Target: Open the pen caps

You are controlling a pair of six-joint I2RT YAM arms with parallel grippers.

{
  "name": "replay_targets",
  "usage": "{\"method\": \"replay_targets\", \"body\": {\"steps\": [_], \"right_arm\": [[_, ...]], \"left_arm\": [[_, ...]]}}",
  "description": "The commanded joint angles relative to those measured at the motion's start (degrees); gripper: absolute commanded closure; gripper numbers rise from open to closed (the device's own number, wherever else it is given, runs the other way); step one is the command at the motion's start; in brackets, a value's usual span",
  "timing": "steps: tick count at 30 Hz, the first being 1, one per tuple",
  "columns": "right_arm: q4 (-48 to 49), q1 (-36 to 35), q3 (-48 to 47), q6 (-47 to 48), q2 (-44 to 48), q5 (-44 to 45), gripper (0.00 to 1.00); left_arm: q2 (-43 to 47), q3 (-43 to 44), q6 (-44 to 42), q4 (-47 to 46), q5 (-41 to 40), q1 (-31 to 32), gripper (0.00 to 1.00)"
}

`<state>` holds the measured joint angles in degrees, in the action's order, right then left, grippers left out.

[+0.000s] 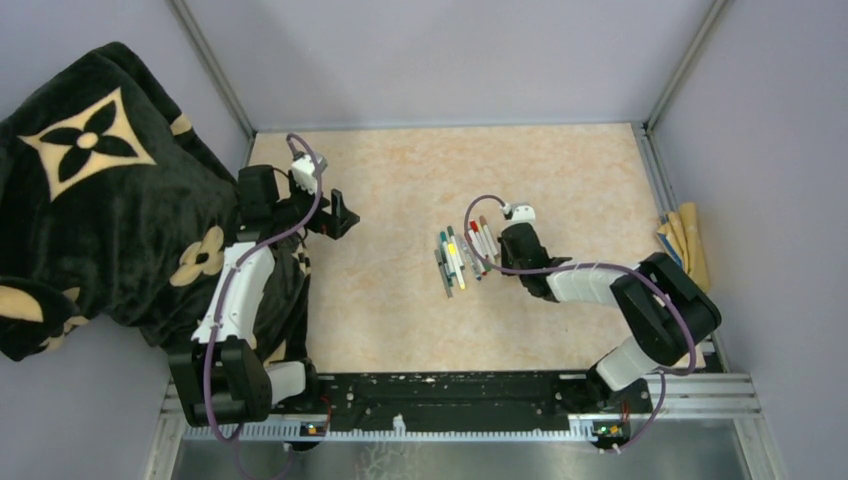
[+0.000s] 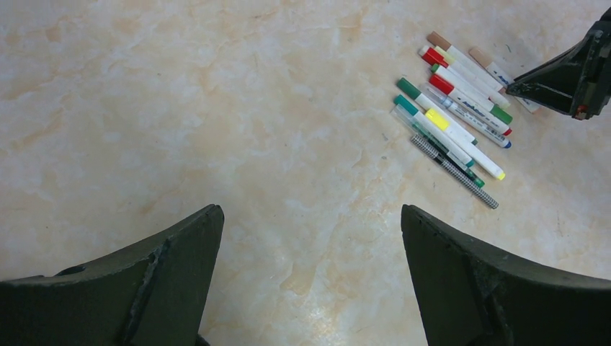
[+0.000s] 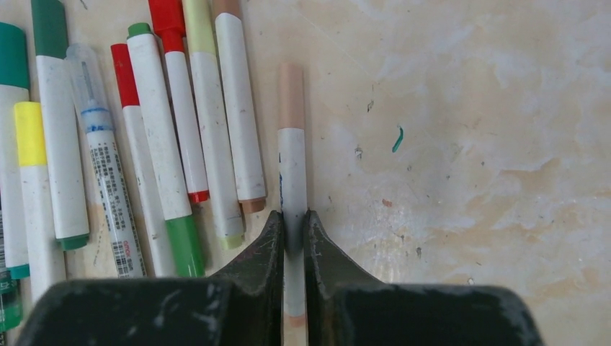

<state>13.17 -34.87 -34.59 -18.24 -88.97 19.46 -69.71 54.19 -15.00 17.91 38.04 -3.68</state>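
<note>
Right side: right gripper (image 3: pixel 292 223) low over the counter (image 3: pixel 468 144), fingers (image 3: pixel 266 245) narrow and pinched on the white barrel of a tan-capped pen (image 3: pixel 292 166). Grips it toward the near end, one finger on each side. Tan cap (image 3: pixel 291 94) on the far end, still on, well clear of the fingertips. Short tan band on the barrel visible between the fingers just behind the grip.

Just left of the held one: rest of the pens (image 3: pixel 158 144), side by side, roughly parallel, flat on the counter, not touched by the fingers. Pen caps (image 3: pixel 126 76) all seated on the barrels: red, green, yellow, brownish. Caps mostly at the far ends. One clear-capped pen with blue print among them.

Left side: left gripper (image 2: pixel 310 213) held above bare counter, fingers (image 2: pixel 180 252) spread wide, nothing between them. Pens well apart from it, off to the right.

Top view: group of pens right of centre on the counter; black flower-print blanket (image 1: pixel 90 200) bunched at the far left beside the left arm.
</note>
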Motion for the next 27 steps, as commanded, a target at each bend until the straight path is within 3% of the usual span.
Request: {"method": "replay_targets", "body": {"steps": [1, 10, 17, 27], "right_arm": [[-0.8, -0.7, -0.2, -0.5, 3.7, 1.5, 1.00], [-5.4, -0.6, -4.0, 0.5, 13.9, -5.3, 1.00], [-10.0, -0.6, -10.0, 1.0, 14.7, -26.2, 1.00], [-11.0, -0.7, -18.7, 1.0, 5.7, -54.8, 1.00]], "left_arm": [[-1.0, 1.9, -1.2, 1.2, 3.6, -0.1, 0.01], [-2.1, 0.9, -5.2, 1.9, 8.9, -0.1, 0.01], [-3.1, -2.0, -16.4, 4.1, 20.0, 0.1, 0.01], [-5.3, -0.2, -32.0, 13.7, 21.2, 7.4, 0.01]]}}
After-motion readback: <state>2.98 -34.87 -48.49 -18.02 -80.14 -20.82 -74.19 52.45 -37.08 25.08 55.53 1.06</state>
